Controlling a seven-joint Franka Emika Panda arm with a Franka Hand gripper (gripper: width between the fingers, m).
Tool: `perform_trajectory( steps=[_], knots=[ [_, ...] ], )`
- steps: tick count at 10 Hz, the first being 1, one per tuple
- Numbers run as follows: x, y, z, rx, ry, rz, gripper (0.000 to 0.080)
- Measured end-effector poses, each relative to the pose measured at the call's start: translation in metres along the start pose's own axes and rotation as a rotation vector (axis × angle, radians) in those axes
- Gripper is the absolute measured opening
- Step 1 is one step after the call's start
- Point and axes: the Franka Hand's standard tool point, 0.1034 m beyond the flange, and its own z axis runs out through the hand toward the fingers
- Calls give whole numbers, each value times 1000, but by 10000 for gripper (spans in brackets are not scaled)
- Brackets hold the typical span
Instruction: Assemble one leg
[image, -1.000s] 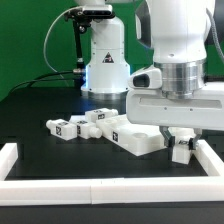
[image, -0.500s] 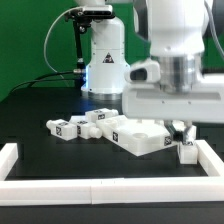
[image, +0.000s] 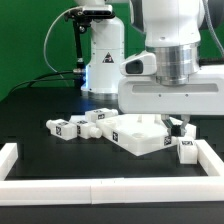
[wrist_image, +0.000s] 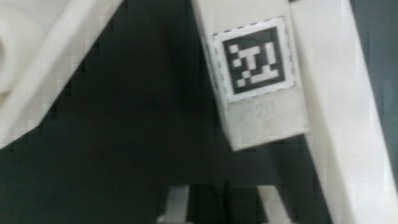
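Observation:
The leg (image: 186, 150), a short white post with a black-and-white tag, rests on the black table beside the white wall on the exterior view's right. It also shows in the wrist view (wrist_image: 260, 85), tag facing the camera. My gripper (image: 178, 127) hangs just above it and is apart from it. The gripper (wrist_image: 226, 205) has its two fingers shut together with nothing between them. The wide flat white panel (image: 140, 136) lies just to the exterior view's left of the leg.
Several more tagged white legs (image: 62, 127) lie in a cluster left of the panel. A low white wall (image: 110, 187) fences the front and sides of the table. The robot's base (image: 105, 60) stands at the back.
The gripper has risen off the leg, which it surrounded one second ago. The leg stays on the table by the right wall.

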Motion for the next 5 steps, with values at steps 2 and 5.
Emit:
perform_trajectory(
  steps=[2,5],
  knots=[
    [-11,-8,7,-4,9,-105,302],
    [-26,-9,5,-2,20,-102,598]
  ],
)
